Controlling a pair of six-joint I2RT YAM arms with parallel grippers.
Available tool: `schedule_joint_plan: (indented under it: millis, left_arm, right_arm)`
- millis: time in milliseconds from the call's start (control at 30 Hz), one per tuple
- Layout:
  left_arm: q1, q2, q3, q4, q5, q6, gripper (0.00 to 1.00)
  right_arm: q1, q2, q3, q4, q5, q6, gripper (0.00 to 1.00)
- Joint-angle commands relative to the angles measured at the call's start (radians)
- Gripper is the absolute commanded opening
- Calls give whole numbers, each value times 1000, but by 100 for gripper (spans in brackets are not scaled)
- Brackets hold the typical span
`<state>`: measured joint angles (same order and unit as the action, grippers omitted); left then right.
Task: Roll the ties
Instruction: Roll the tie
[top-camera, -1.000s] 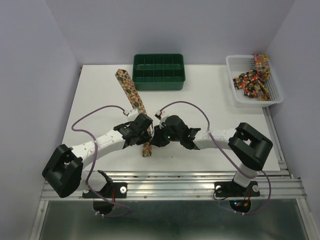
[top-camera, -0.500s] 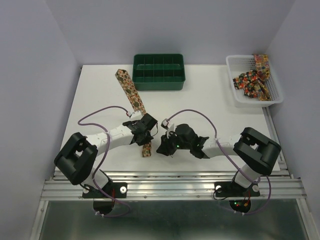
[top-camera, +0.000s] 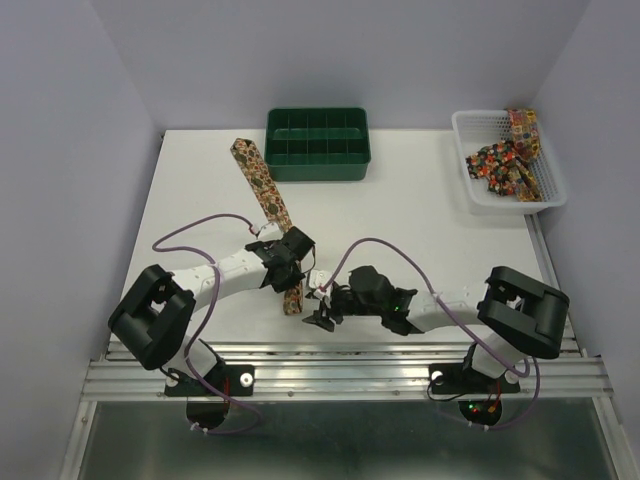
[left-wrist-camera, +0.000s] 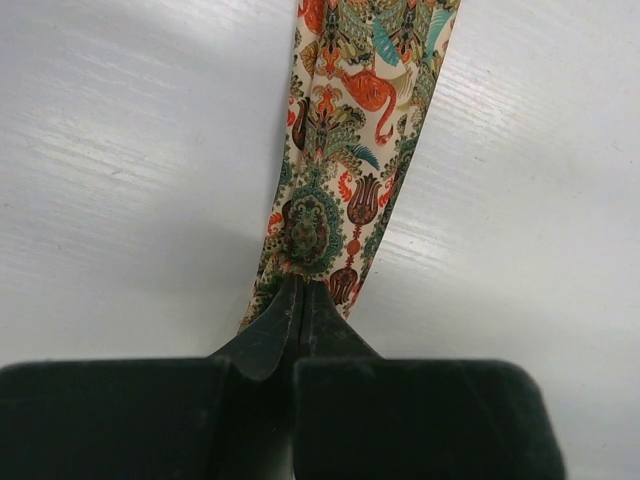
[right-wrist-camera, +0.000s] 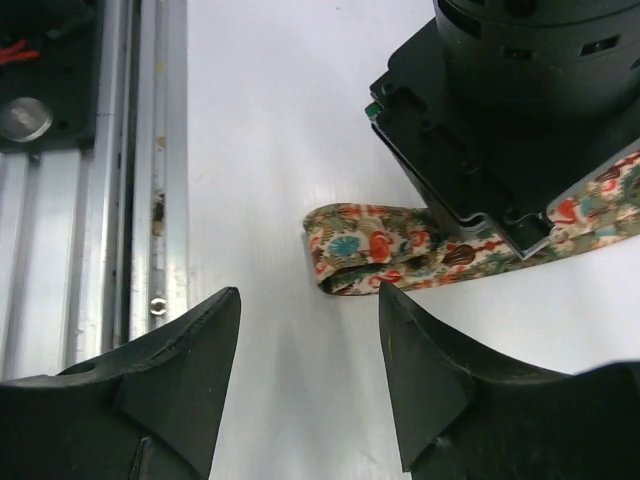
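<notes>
1. One patterned tie (top-camera: 262, 186) lies flat on the white worktop (top-camera: 430, 230). It runs diagonally from its broad pointed end, near the front-left corner of the green compartment tray (top-camera: 318, 166), down towards the near edge.
2. The left claw (left-wrist-camera: 303, 298) sits on the lower stretch of that tie, a little up from its near end. Its two dark fingers are pressed together with the fabric pinched between their tips, and the printed cloth bunches slightly where they meet.
3. In the left wrist view the tie runs straight away from the fingertips, up the picture, flat on the worktop.
4. The right wrist view shows the tie's near end (right-wrist-camera: 370, 250) doubled back on itself in a small flat loop. The loop lies just short of the left claw's black body.
5. The right claw (right-wrist-camera: 305, 300) is low over the worktop, just beside that folded end on its right side. Its fingers are spread wide, hold nothing and do not touch the fabric.
6. More ties (top-camera: 505, 160) lie heaped in the white mesh basket (top-camera: 470, 125) at the far right corner, and one hangs over its rim.
</notes>
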<state>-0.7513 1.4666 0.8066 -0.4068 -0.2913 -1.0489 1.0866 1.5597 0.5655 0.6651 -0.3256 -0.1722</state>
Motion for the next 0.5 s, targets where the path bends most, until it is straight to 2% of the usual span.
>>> schedule_joint_plan:
  millis: [0, 133, 233, 467]
  left_arm:
    - [0, 0, 39, -47, -5, -19, 0]
    - [-2, 8, 42, -47, 4, -22, 0]
    - [0, 12, 45, -41, 23, -14, 0]
    - [0, 18, 39, -36, 38, -26, 0]
  right_arm:
    - [35, -3, 59, 10, 40, -243, 63]
    - [88, 23, 76, -32, 111, -325, 63]
    - [122, 49, 102, -76, 137, -462, 63]
    - [136, 105, 161, -139, 163, -570, 64]
